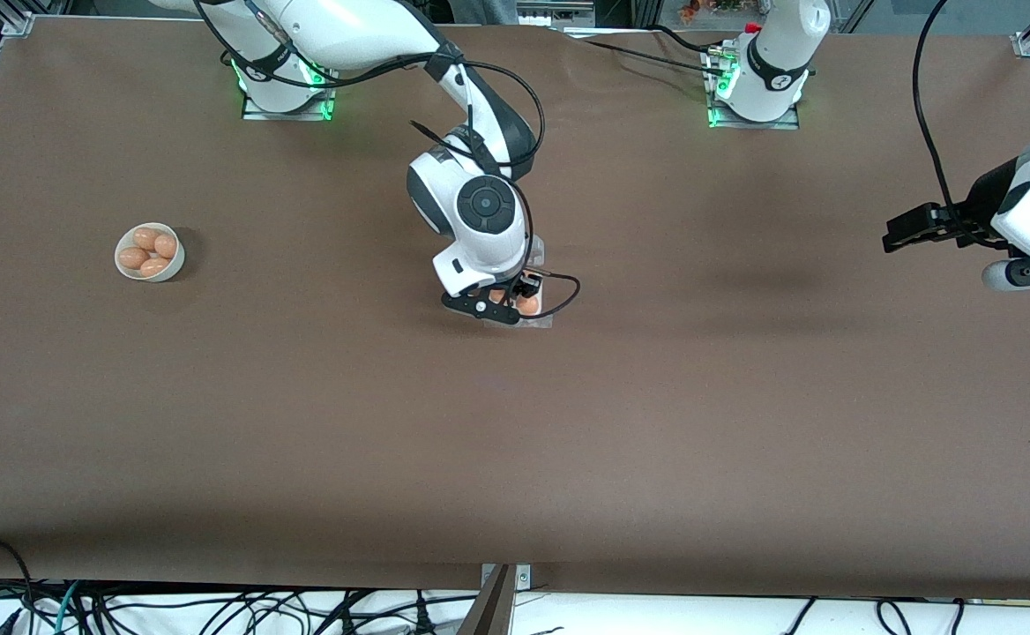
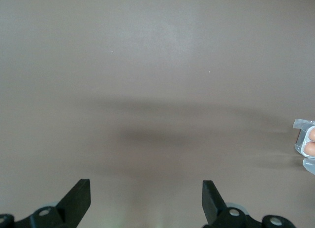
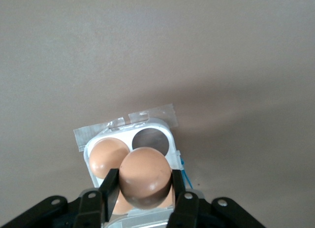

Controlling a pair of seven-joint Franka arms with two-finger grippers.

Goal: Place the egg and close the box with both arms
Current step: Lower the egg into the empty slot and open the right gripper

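Over the middle of the brown tabletop (image 1: pixel 515 441), the right claw (image 1: pixel 499 304) hangs directly above the box (image 1: pixel 540 317), closed on an egg (image 3: pixel 145 176). In the right wrist view its two black fingers (image 3: pixel 109 187) press against the egg's opposite sides, and the egg sits between them above the box's white tray (image 3: pixel 167 134). One cell of the tray already holds another egg (image 3: pixel 106 156), touching nothing but its cell, and the cell beside it shows as an empty dark hollow (image 3: pixel 150 138). A strip of clear tape (image 3: pixel 125 122) lies along the tray's edge on the tabletop. In the front view the right arm's wrist covers most of the box, so only a corner of clear plastic and a glimpse of orange show beneath the claw; whether the clear lid stands upright or lies flat cannot be told.

Toward the right arm's end of the tabletop, well apart from the box and a little farther from the front camera, stands a round white bowl (image 1: pixel 171 265) with four eggs (image 1: pixel 149 250) heaped in it, touching one another.

At the left arm's end, the left claw (image 1: pixel 899 236) waits in the air over bare tabletop, well apart from the box. The left wrist view shows its fingers (image 2: pixel 78 196) spread wide with nothing between them, and the box (image 2: pixel 306 144) appears only as a sliver at the picture's edge.
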